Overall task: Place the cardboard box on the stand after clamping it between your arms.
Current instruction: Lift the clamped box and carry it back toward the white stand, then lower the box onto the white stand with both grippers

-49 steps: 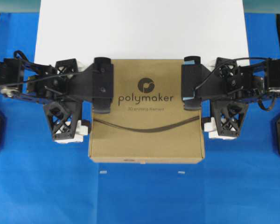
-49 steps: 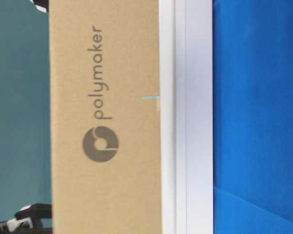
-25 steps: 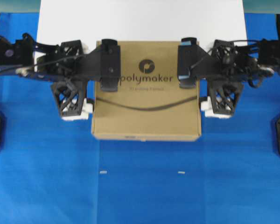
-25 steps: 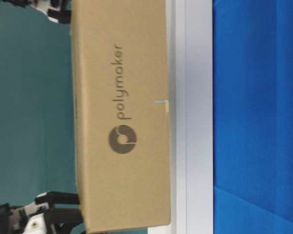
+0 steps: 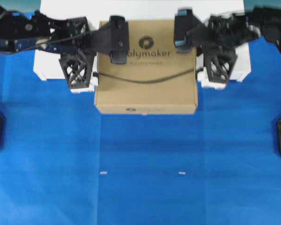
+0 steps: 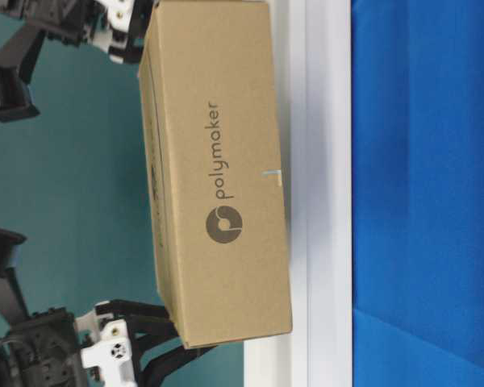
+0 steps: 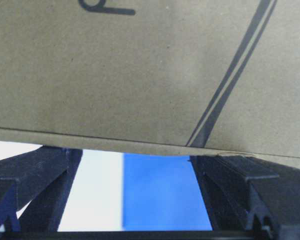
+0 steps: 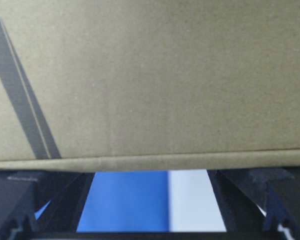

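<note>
Both arms' jaws hidden against cardboard box (image 5: 145, 82); stand (image 5: 47, 65) mostly covered.

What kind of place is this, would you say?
Probably a robotics lab bench set up for tests: a blue cloth covers the table, two black arms press a cardboard box between them, and a plain white stand sits behind as the target.

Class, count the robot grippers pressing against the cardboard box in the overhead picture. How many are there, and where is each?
2. The left gripper presses the cardboard box's left side; the right gripper presses its right side. None appears hidden.
</note>
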Robot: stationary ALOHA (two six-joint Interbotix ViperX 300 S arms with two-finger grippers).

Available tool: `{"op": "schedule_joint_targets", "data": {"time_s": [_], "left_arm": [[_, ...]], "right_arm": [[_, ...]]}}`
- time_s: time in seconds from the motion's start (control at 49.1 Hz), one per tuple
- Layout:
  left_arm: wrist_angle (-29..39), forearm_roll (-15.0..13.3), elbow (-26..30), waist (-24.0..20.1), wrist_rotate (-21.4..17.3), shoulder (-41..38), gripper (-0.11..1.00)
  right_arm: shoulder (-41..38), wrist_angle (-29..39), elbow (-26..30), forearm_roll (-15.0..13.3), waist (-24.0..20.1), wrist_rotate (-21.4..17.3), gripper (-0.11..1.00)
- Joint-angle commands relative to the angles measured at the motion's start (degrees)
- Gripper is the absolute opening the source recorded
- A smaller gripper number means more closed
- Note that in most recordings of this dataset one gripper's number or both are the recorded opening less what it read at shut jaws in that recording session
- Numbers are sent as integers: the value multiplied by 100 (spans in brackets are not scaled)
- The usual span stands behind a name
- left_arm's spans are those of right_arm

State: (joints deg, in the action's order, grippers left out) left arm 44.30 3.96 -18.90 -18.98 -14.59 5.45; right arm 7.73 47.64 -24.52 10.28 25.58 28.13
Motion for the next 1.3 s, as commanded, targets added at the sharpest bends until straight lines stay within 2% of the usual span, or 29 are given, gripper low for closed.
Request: {"op": "schedule_joint_targets", "data": {"time_s": [0.0, 0.285, 0.387, 0.55, 0.795, 1.019, 1.162, 1.284], "left_arm": [[-624, -88, 940, -35, 88, -35, 83], [-615, -88, 1380, -536, -105, -378, 83], [-615, -88, 1529, -668, -211, -545, 83], [-615, -88, 1819, -782, -536, -835, 83], [-615, -88, 2153, -993, -606, -1134, 83], [-589, -88, 2074, -1028, -703, -1116, 83], [-589, -88, 1951, -1028, -721, -1134, 83], [-712, -88, 1635, -1037, -721, -1169, 83]], "right_arm": [[-114, -624, 835, 721, -44, 123, 97], [-677, -387, 1248, 1573, 712, 1301, 97], [-826, -229, 1485, 1723, 949, 1582, 97], [-1072, -53, 1784, 1802, 1266, 1872, 97], [-1406, 193, 2127, 2065, 1485, 2197, 97], [-1503, 202, 2197, 2083, 1485, 2259, 97], [-1564, 149, 2004, 2092, 1485, 2268, 97], [-1652, -18, 1802, 2083, 1485, 2391, 97]]}}
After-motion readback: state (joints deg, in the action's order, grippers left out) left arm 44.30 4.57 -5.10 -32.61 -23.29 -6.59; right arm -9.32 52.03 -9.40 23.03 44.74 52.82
